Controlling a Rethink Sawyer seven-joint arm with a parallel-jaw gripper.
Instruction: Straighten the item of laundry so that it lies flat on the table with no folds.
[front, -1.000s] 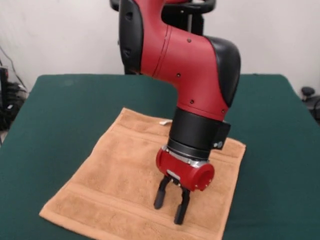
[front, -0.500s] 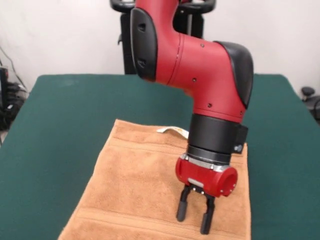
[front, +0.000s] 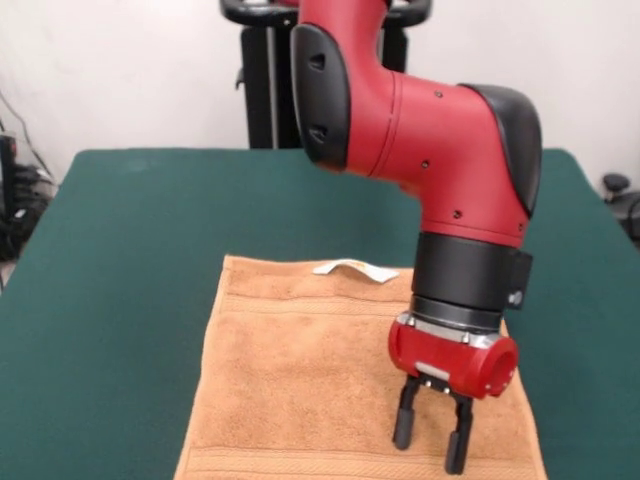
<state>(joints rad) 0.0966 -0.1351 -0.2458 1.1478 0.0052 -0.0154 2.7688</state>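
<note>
Nearest the camera: black fingers (front: 432, 440) pointing down at the near right part of the orange-tan towel (front: 300, 380), spread wide, with a wide gap between them and nothing in it. Hard to tell whether the tips are touching the cloth. Towel lying flat on the green counter (front: 120, 260), long side running near to far. Farther back: small white tag (front: 355, 269) sticking out at the far edge.

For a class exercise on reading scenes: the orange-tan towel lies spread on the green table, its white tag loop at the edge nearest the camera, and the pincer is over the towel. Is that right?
Not quite. In the front view the white tag loop sits at the towel's far edge, towards the robot's pedestal, not the near one. The rest holds: towel spread on the green table, pincer over it.
</note>
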